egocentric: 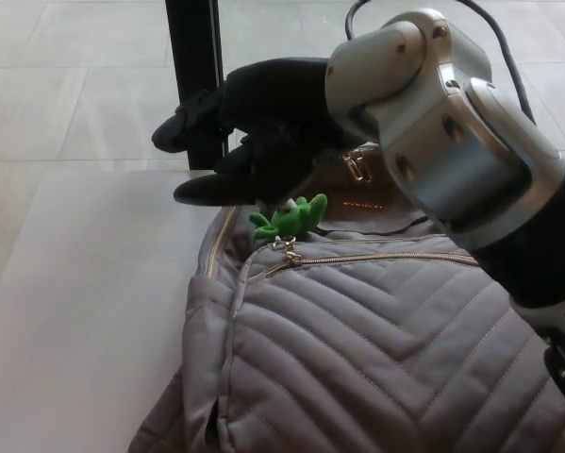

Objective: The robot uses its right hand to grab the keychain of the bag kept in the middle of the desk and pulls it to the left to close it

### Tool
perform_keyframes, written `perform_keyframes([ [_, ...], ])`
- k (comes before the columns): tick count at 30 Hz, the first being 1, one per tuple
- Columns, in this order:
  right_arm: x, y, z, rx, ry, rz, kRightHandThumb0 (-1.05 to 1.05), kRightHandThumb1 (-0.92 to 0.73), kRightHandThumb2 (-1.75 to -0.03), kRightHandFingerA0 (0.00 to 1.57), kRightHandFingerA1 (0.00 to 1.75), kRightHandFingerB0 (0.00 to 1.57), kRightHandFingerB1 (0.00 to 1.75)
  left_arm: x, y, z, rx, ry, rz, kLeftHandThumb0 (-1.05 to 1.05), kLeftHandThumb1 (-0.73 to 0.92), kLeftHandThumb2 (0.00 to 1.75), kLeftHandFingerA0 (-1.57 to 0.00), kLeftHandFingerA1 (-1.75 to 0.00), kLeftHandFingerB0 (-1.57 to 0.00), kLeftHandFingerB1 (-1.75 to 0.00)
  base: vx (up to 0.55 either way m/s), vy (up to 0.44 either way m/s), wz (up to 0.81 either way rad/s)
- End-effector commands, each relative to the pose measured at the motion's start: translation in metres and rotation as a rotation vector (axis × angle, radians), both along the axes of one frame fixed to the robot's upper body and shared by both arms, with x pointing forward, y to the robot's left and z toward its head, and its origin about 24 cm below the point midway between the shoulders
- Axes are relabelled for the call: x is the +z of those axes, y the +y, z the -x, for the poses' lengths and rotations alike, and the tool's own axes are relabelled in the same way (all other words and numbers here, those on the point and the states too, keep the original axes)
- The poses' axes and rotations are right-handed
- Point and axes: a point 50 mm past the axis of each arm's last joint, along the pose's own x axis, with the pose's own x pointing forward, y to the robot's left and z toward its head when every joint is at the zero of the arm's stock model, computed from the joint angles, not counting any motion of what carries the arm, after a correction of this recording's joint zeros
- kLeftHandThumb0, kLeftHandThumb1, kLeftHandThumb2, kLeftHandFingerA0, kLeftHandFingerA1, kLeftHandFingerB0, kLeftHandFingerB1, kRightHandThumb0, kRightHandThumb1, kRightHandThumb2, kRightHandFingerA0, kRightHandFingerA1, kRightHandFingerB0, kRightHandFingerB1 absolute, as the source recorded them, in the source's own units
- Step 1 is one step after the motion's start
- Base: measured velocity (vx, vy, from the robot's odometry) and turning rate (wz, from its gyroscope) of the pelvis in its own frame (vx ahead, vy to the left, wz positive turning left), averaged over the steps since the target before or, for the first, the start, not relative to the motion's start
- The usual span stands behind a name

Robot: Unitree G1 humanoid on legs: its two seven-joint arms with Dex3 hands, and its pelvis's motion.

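A grey quilted bag (357, 349) lies on the white desk (74, 311) and fills the lower right of the head view. A small green keychain (290, 218) hangs from the zipper pull (285, 247) at the left end of the upper zipper line. My right hand (254, 132), black, on a silver forearm coming in from the right, hovers directly over the keychain. The keychain's top edge meets the underside of the hand, and the hand hides whether it is gripped. From the pull to the right, the zipper teeth look joined.
A black upright post (195, 66) stands just behind my right hand at the desk's far edge. A tan patch with a metal clasp (357, 170) shows on the bag behind the keychain. Tiled floor lies beyond the desk.
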Motion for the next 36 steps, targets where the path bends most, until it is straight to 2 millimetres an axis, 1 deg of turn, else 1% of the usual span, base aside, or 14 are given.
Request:
perform_keyframes([
  [1, -0.074, -0.494, 0.276, -1.662, -0.431, -0.589, -0.76, -0.73, -0.63, 0.46, 0.36, 0.33, 0.32, 0.062, 0.006, -0.087, -0.309, -0.620, -0.118, -0.89, 0.92, 0.72, -0.57, -0.49, -0.43, -0.35, 0.00, 0.000, 0.10],
  [3, -0.065, -0.479, 0.258, -1.528, -0.490, -0.571, -0.79, -0.69, -0.62, 0.49, 0.36, 0.36, 0.36, 0.068, 0.002, -0.091, -0.369, -0.637, -0.126, -0.92, 0.78, 1.16, -0.50, -0.56, -0.33, -0.48, 0.00, 0.000, 0.00],
  [9, -0.045, -0.456, 0.233, -1.326, -0.520, -0.436, -0.79, -0.68, -0.61, 0.44, 0.38, 0.30, 0.37, 0.058, 0.001, -0.070, -0.371, -0.542, -0.055, -0.90, 0.78, 1.17, -0.46, -0.58, -0.32, -0.49, 0.00, 0.000, 0.00],
  [10, -0.045, -0.458, 0.233, -1.326, -0.529, -0.415, -0.78, -0.69, -0.61, 0.44, 0.36, 0.28, 0.36, 0.057, 0.001, -0.066, -0.369, -0.535, -0.051, -0.87, 0.92, 0.76, -0.49, -0.48, -0.36, -0.36, 0.00, 0.000, 0.00],
  [14, -0.049, -0.478, 0.246, -1.457, -0.579, -0.479, -0.78, -0.56, -0.92, 0.29, 0.48, 0.18, 0.46, 0.053, 0.005, -0.048, -0.307, -0.490, -0.038, -0.87, 0.92, 0.78, -0.51, -0.50, -0.35, -0.35, 0.00, 0.000, 0.00],
  [16, -0.048, -0.490, 0.259, -1.558, -0.612, -0.546, -0.73, -0.69, -0.61, 0.39, 0.39, 0.28, 0.38, 0.049, 0.009, -0.034, -0.271, -0.445, -0.042, -0.85, 0.84, 1.22, -0.47, -0.60, -0.25, -0.47, 0.00, 0.000, 0.03],
  [19, -0.043, -0.500, 0.275, -1.635, -0.675, -0.558, -0.76, -0.73, -0.63, 0.29, 0.36, 0.23, 0.34, 0.045, 0.013, -0.020, -0.209, -0.405, -0.036, -0.94, 0.92, 0.78, -0.53, -0.51, -0.35, -0.36, 0.00, 0.000, 0.00],
  [20, -0.041, -0.509, 0.289, -1.688, -0.745, -0.606, -0.77, -0.73, -0.63, 0.31, 0.36, 0.26, 0.32, 0.042, 0.014, -0.011, -0.189, -0.380, -0.038, -0.86, 0.77, 1.18, -0.48, -0.60, -0.27, -0.48, 0.00, 0.000, 0.00],
  [24, -0.039, -0.519, 0.312, -1.758, -0.846, -0.677, -0.84, -0.73, -0.62, 0.26, 0.37, 0.22, 0.36, 0.038, 0.014, 0.000, -0.137, -0.338, -0.041, -0.89, 0.92, 0.79, -0.54, -0.50, -0.34, -0.37, 0.00, 0.000, 0.00],
  [29, -0.037, -0.529, 0.335, -1.846, -0.908, -0.778, -0.80, -0.55, -0.90, 0.25, 0.47, 0.19, 0.46, 0.036, 0.016, 0.004, -0.109, -0.305, -0.048, -0.87, 0.81, 1.18, -0.51, -0.59, -0.33, -0.50, 0.00, 0.000, 0.00],
  [30, -0.033, -0.530, 0.342, -1.865, -0.923, -0.778, -0.83, -0.59, -0.93, 0.28, 0.49, 0.14, 0.46, 0.035, 0.015, 0.005, -0.112, -0.293, -0.044, -0.86, 0.92, 0.76, -0.57, -0.49, -0.38, -0.36, 0.00, 0.000, 0.00],
  [32, -0.031, -0.532, 0.351, -1.882, -0.928, -0.793, -0.86, -0.61, -0.95, 0.26, 0.51, 0.06, 0.36, 0.033, 0.014, 0.005, -0.118, -0.279, -0.041, -0.87, 0.79, 1.17, -0.50, -0.59, -0.33, -0.49, 0.00, 0.000, 0.00],
  [33, -0.032, -0.533, 0.354, -1.907, -0.934, -0.810, -0.80, -0.57, -0.94, 0.29, 0.51, 0.06, 0.37, 0.032, 0.014, 0.005, -0.118, -0.272, -0.039, -0.88, 0.92, 0.75, -0.56, -0.49, -0.38, -0.37, 0.00, 0.000, 0.00],
  [36, -0.045, -0.535, 0.368, -1.958, -0.958, -0.889, -0.79, -0.58, -0.96, 0.27, 0.55, 0.05, 0.21, 0.028, 0.011, 0.006, -0.111, -0.241, -0.031, -0.89, 0.92, 0.75, -0.56, -0.47, -0.38, -0.37, 0.00, 0.000, 0.00],
])
